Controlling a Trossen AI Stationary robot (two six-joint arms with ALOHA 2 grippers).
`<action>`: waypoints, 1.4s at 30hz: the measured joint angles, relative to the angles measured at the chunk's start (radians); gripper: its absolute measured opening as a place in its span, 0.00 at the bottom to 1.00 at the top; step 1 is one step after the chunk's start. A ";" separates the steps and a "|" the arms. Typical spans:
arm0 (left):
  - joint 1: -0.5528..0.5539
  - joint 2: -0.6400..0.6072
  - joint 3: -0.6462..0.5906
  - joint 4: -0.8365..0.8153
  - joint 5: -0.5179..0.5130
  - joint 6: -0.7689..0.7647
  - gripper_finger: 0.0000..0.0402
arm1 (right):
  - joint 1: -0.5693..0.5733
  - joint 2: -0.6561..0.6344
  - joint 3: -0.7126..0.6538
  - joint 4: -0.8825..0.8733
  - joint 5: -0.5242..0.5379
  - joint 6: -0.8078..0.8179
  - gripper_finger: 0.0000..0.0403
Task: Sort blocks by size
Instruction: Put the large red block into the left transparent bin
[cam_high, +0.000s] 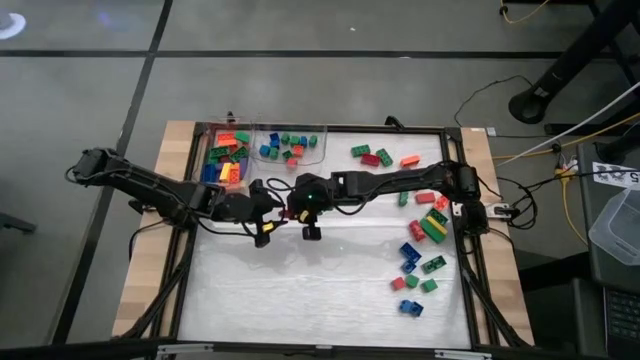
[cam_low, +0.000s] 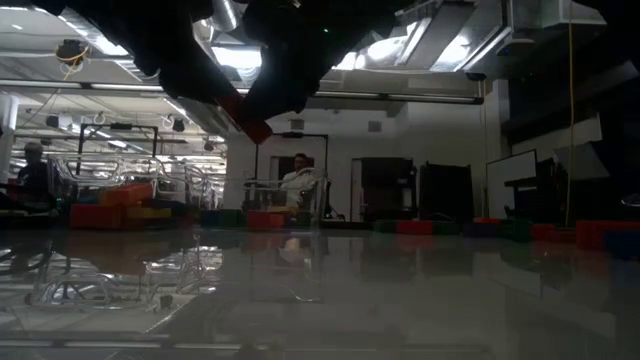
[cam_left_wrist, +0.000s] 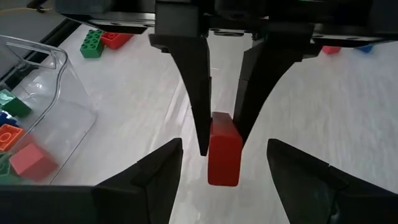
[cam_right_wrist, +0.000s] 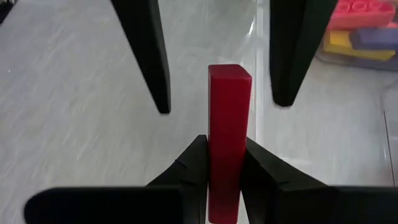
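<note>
Two arms (cam_high: 150, 185), two clear bins (cam_high: 225, 150), dozens of blocks (cam_high: 425, 225).

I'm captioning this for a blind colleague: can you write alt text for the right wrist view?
The right gripper is shut on a long red block, holding it out between the left gripper's two open dark fingers. Pale table lies beneath, with red, yellow and purple blocks at one corner.

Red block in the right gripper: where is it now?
The red block is pinched in the right gripper above mid-table, between the left gripper's open fingers, beside the clear bins.
</note>
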 joint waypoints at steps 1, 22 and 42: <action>0.000 0.000 0.000 0.000 0.000 0.002 0.54 | 0.000 0.000 0.000 0.006 -0.001 0.000 0.17; 0.000 -0.013 0.000 -0.004 -0.006 0.055 0.11 | 0.001 0.000 0.000 0.012 0.054 0.013 0.28; 0.205 -0.431 0.000 -0.678 -0.428 -0.376 0.14 | -0.123 -0.002 0.156 -0.786 0.478 -0.019 0.52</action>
